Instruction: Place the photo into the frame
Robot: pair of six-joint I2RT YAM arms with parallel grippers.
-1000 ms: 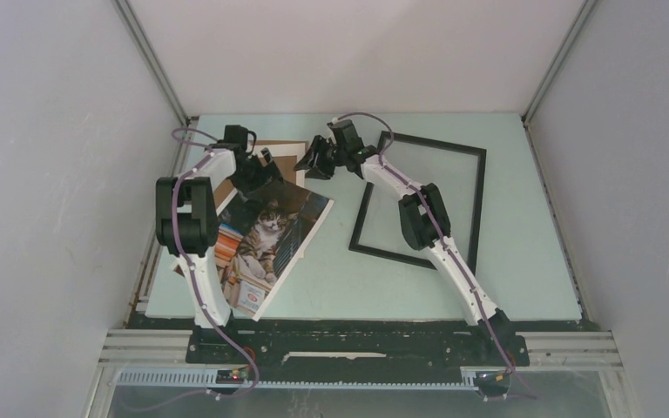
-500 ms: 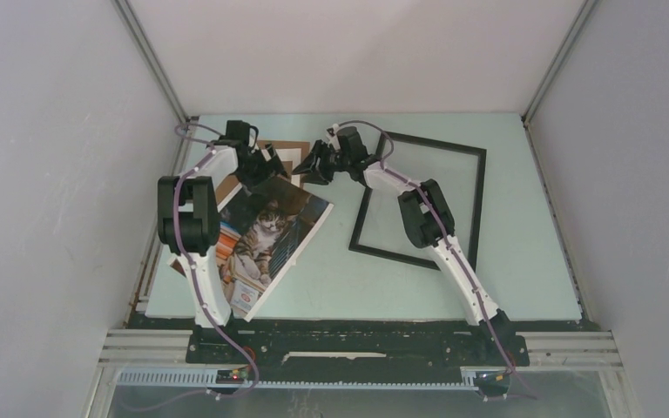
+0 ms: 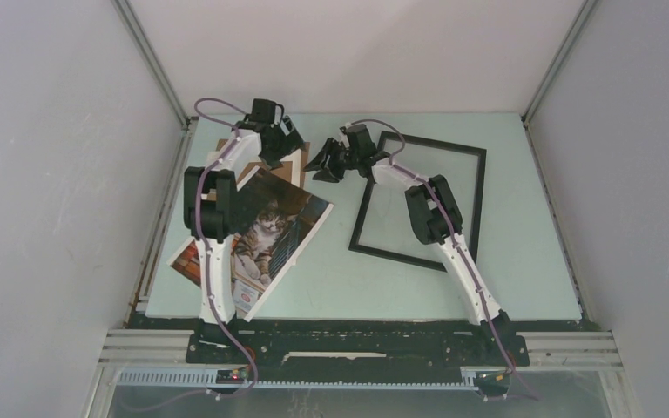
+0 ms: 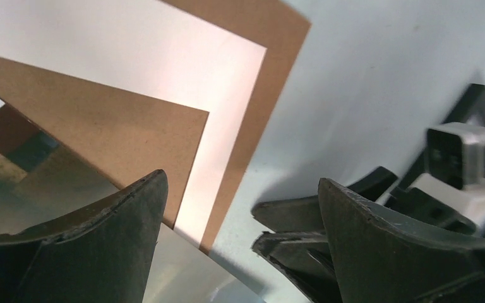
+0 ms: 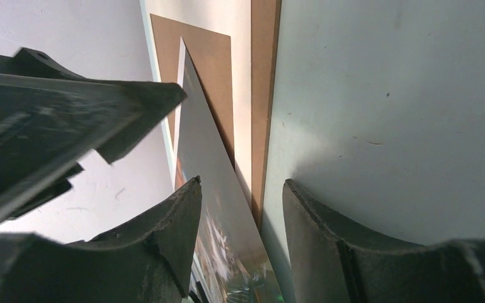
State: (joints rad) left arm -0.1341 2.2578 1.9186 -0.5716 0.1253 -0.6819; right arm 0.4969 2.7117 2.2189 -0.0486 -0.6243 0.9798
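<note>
The photo (image 3: 266,228) lies flat at the left of the table, tilted, with a pale cat on it and coloured stripes at its near end. Its glossy far corner shows in the left wrist view (image 4: 183,278) and in the right wrist view (image 5: 218,214). The black frame (image 3: 479,196) with its clear pane lies flat at the right. My left gripper (image 3: 286,139) is open and empty above the brown board, beyond the photo's far corner (image 4: 243,189). My right gripper (image 3: 324,164) is open and low; the photo's far corner edge lies beyond its fingers (image 5: 241,192), untouched.
A brown cardboard board (image 3: 300,159) with a white mat sheet (image 4: 132,50) on it lies under the photo's far end. The two grippers are close together. Grey walls close in the left, back and right sides.
My left gripper has lifted away from the photo's far corner and moved back and right over the brown board. My right gripper has shifted slightly right. The photo has not moved.
</note>
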